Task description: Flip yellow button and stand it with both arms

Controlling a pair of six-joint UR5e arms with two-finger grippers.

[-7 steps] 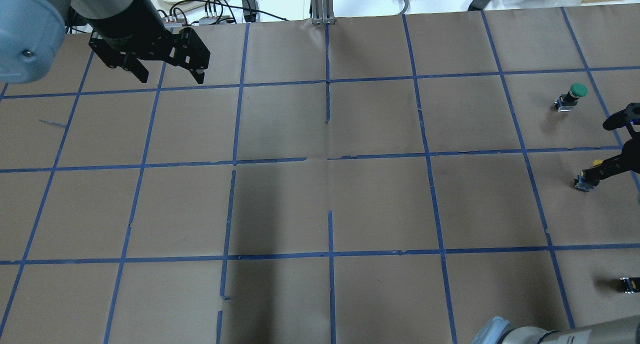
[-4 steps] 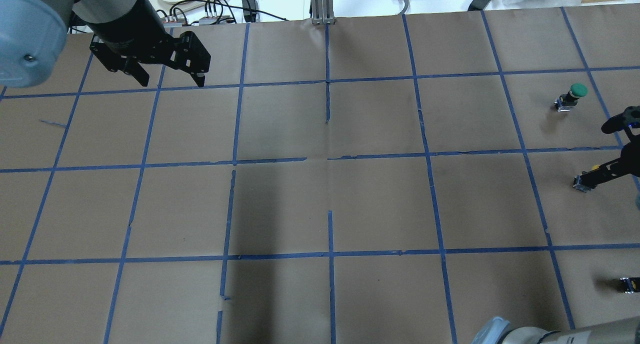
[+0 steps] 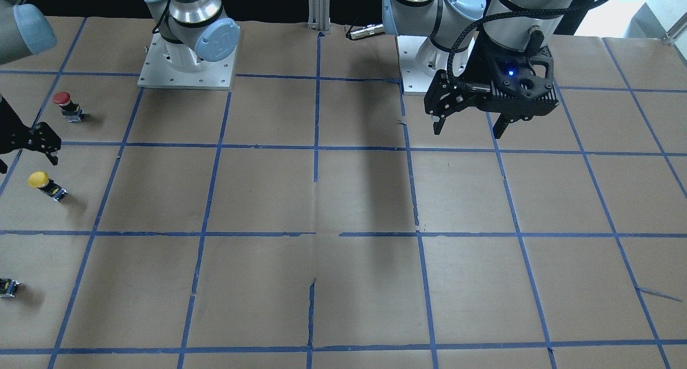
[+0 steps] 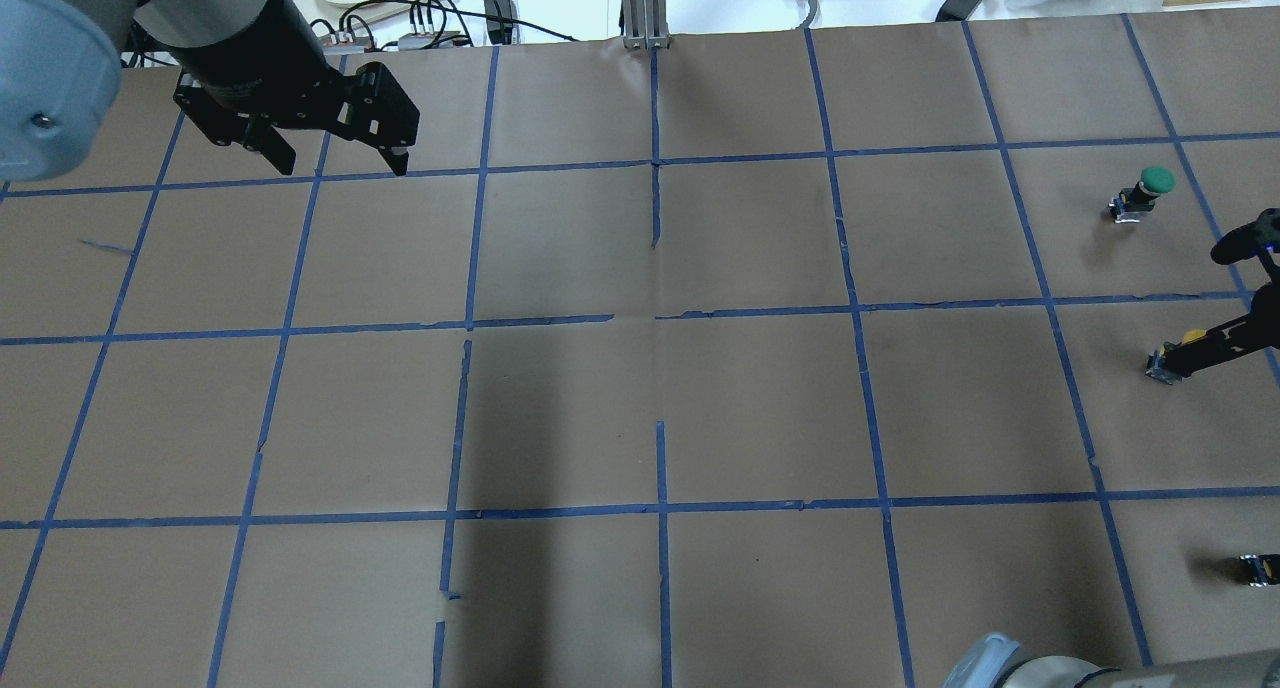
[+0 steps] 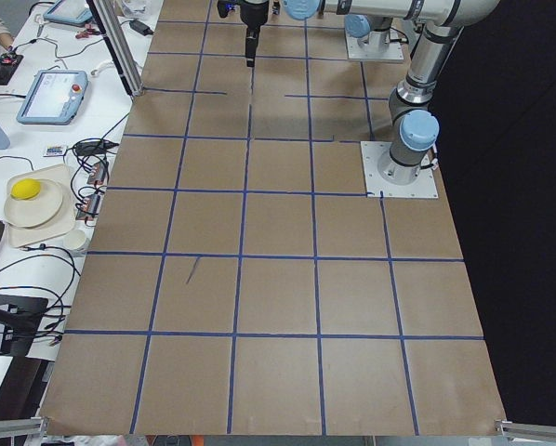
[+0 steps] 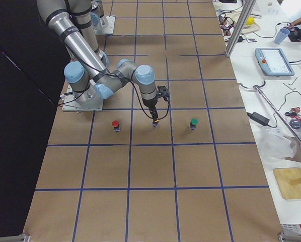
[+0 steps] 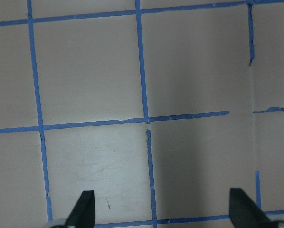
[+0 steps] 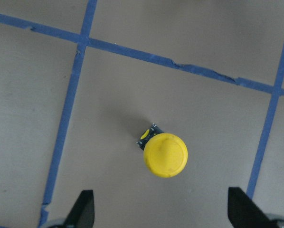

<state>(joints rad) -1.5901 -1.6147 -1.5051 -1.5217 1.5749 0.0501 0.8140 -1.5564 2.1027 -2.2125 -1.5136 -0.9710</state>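
Yellow button [image 8: 165, 154] stands cap-up under right gripper [image 8: 160, 192], jaws wide and empty; standing looks done, next a straight lift clear.

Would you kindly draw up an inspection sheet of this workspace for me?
Surface: brown paper with a blue tape grid and small tears.
Job's things: yellow button stands cap-up, nothing touching it.
Clutter: red button and green button, one on either side of it.
Grippers: right claw open, above the yellow button; left claw open, over bare paper.
Cables: black cable at the left wrist; loose leads beyond the table.
Surroundings: side bench with pendant and plate.
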